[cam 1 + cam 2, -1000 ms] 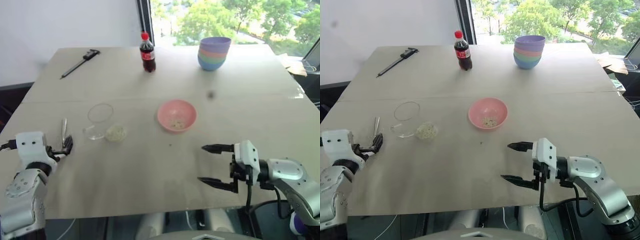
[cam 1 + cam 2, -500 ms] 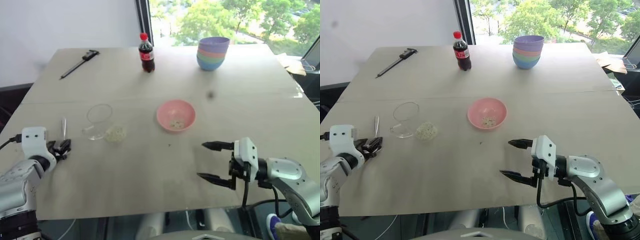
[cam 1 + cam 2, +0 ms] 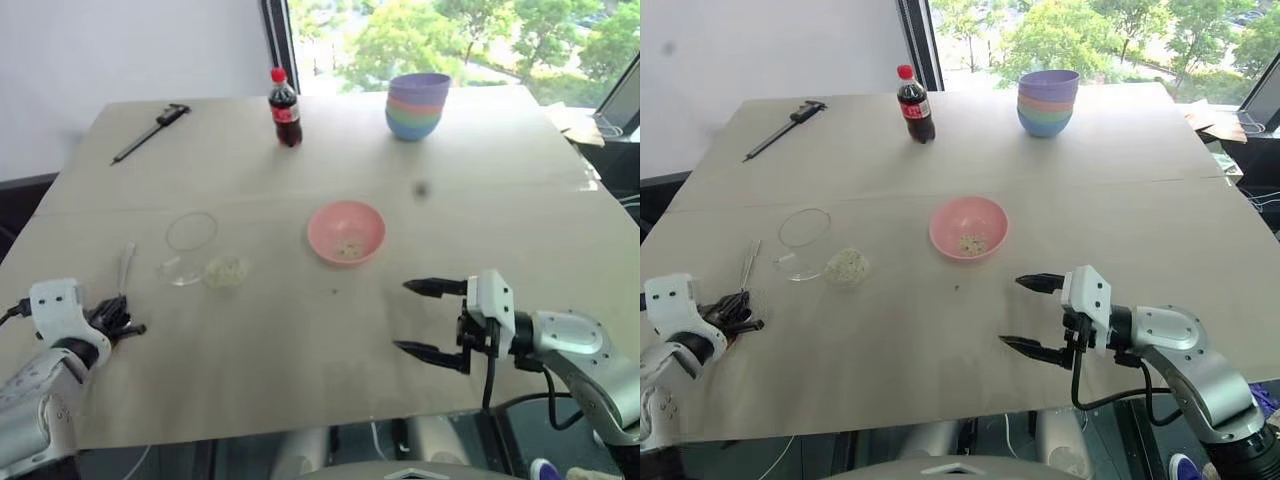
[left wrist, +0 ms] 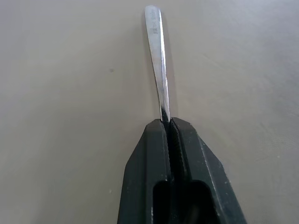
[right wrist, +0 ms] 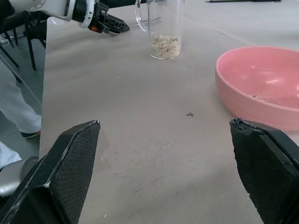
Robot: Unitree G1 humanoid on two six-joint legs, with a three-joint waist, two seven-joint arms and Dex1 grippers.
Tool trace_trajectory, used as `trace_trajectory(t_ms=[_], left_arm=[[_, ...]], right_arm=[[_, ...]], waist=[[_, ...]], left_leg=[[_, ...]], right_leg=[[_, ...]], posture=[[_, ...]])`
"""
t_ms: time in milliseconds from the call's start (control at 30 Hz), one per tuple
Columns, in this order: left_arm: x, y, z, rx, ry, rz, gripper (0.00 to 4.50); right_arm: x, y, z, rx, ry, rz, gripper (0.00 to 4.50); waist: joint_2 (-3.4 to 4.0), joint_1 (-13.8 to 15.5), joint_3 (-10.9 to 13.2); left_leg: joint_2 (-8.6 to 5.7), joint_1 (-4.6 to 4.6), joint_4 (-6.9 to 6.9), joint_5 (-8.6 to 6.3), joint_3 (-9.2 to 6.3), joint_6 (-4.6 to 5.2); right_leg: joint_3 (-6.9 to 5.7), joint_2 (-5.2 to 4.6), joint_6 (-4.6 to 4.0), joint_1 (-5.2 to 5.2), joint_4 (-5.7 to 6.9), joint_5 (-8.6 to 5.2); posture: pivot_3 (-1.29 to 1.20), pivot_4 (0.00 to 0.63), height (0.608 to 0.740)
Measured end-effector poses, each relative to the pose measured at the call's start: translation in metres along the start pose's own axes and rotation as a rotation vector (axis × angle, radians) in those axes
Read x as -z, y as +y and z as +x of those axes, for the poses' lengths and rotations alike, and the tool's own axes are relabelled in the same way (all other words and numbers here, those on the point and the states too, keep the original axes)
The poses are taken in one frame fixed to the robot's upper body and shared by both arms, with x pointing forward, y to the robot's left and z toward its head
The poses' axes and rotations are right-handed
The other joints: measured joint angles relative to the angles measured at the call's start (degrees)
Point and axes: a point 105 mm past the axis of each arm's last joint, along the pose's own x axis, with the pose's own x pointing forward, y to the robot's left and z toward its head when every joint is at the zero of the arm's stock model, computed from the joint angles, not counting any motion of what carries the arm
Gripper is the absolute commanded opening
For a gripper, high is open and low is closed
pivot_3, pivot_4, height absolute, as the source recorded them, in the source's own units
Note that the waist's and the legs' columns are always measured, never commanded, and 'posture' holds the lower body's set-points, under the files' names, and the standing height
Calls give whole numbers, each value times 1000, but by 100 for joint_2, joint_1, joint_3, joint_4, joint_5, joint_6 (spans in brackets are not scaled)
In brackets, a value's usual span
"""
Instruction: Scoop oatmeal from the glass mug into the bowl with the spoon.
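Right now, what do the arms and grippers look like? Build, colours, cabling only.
Both arms have silver-grey rounded shells ending in a white boxy wrist block. Each gripper carries two black fingers: the right gripper's are slim and pointed from the head view, with textured pads in its own wrist view. The left gripper's fingers are glossy black with slotted bases. A black cable loops under the right wrist.

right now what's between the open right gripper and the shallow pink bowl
Only bare tabletop with one tiny dark speck on it. The right wrist view shows the stretch from the right gripper to the shallow pink bowl.
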Motion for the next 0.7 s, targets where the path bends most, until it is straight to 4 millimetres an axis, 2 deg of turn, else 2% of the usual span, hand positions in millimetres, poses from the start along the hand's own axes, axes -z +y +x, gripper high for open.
trace_trajectory(t_ms=[200, 267, 367, 533, 600, 667, 700], left_arm=[[18, -1, -38, 40, -67, -78, 69], [13, 2, -48, 18, -132, -99, 69], [-18, -2, -56, 24, -277, -84, 69], [-86, -26, -57, 85, -495, -6, 69], [-110, -43, -58, 143, -572, 9, 69], [-132, -71, -61, 248, -628, 30, 69], [-132, -72, -61, 253, -630, 31, 69]], right_arm=[[1, -2, 0, 0, -9, -3, 4500], [4, -3, -1, 8, -5, 7, 4500], [5, -4, 0, 13, -7, 12, 4500], [4, -8, 2, 6, -21, 0, 4500], [6, -11, 3, 12, -22, 8, 4500], [6, -15, 3, 19, -27, 9, 4500], [6, -15, 3, 19, -27, 9, 4500]], waist=[[-14, 30, 5], [-37, 50, 8], [-54, 158, 11], [-58, 182, 8], [-59, 165, 8], [-57, 137, 9], [-57, 134, 9]], left_leg=[[-2, -11, 0, -1, -12, 1], [-1, -12, 1, -1, -17, 1], [-1, -14, 7, 1, -30, -2], [-4, -9, 15, 5, -27, -6], [-4, -10, 16, 8, -24, -10], [-4, -10, 14, 16, -11, -26], [-3, -10, 14, 17, -10, -26]], right_leg=[[4, -10, -1, -1, -6, -1], [-1, -9, -10, 0, -6, -7], [-13, -6, -20, 4, -5, -12], [-32, 13, -15, 12, -3, -7], [-28, 30, -5, 11, -3, 1], [-14, 31, -4, 6, -4, 2], [-14, 31, -4, 5, -4, 2]], posture=[[0, 150, 740], [0, 150, 740], [0, 150, 740], [0, 150, 740], [0, 150, 740], [0, 150, 740], [0, 150, 740]])
